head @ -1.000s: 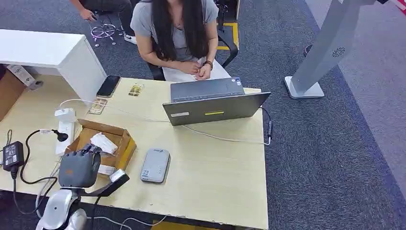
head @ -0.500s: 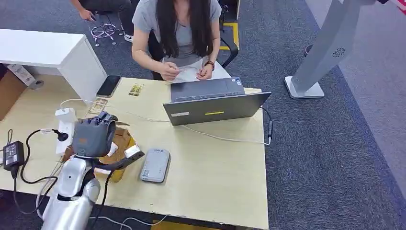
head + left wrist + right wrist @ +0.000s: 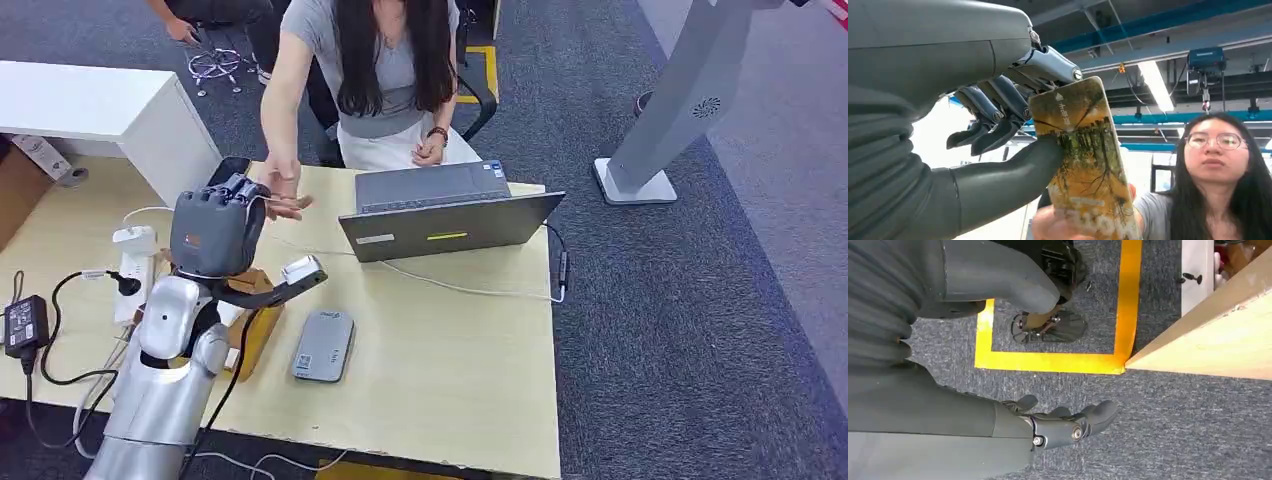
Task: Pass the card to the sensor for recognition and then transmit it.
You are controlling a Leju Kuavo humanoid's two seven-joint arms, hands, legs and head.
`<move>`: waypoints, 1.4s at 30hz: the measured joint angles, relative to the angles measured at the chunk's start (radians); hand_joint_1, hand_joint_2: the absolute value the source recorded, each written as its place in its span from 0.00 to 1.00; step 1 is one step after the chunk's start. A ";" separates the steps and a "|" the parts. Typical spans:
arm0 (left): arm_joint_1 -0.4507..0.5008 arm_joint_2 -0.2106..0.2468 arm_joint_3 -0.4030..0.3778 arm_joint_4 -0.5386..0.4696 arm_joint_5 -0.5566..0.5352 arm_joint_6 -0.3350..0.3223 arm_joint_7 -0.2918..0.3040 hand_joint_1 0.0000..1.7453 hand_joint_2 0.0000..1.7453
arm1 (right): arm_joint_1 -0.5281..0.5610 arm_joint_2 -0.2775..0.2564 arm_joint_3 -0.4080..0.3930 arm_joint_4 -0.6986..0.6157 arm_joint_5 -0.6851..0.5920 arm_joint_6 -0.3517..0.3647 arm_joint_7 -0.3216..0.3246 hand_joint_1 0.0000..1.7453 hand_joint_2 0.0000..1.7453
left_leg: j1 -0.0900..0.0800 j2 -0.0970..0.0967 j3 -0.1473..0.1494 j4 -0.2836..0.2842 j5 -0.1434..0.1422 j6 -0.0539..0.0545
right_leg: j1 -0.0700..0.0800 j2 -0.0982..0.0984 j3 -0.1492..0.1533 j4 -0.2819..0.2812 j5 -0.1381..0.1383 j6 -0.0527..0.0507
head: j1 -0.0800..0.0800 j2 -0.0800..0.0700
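While the wooden table [image 3: 450, 380] is lying bare along its near right edge, the left hand [image 3: 212, 232] is hovering over its far left part, pinching a yellow-green card [image 3: 1083, 165] between thumb and fingers. A person's hand [image 3: 283, 198] is touching the card's other end. The card's small writing is unreadable. The right hand [image 3: 1048, 427] is hanging above carpet, fingers loosely curled, holding nothing.

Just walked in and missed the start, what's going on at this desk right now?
The robot's left hand holds a yellow patterned card raised above the desk, pinched between thumb and fingers. A person seated behind the laptop reaches a hand toward it, and in the wrist view their fingers touch the card's lower end. The grey card reader lies on the desk beside a cardboard box. The right hand hangs empty over the carpet.
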 joint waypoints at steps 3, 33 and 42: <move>-0.004 0.000 -0.002 0.000 0.000 0.000 0.001 1.00 1.00 | 0.000 0.000 0.000 0.000 0.000 0.000 0.000 0.00 1.00 | 0.000 0.000 0.000 0.000 0.000 0.000 | 0.000 0.000 0.000 0.000 0.000 0.000 | 0.000 0.000; -0.064 0.004 -0.006 0.004 0.014 -0.027 0.021 1.00 1.00 | -0.004 0.006 0.000 0.000 0.010 0.005 0.002 0.00 1.00 | 0.000 0.001 -0.003 0.000 0.000 0.000 | 0.000 0.001 -0.004 -0.001 0.000 0.000 | 0.000 0.000; -0.375 0.005 -0.030 0.311 -0.102 -0.061 0.098 0.00 1.00 | -0.023 0.013 0.000 0.000 0.051 0.010 0.027 0.00 1.00 | 0.000 0.003 -0.004 0.001 0.002 0.000 | 0.000 0.003 -0.005 0.000 0.003 0.000 | 0.000 0.000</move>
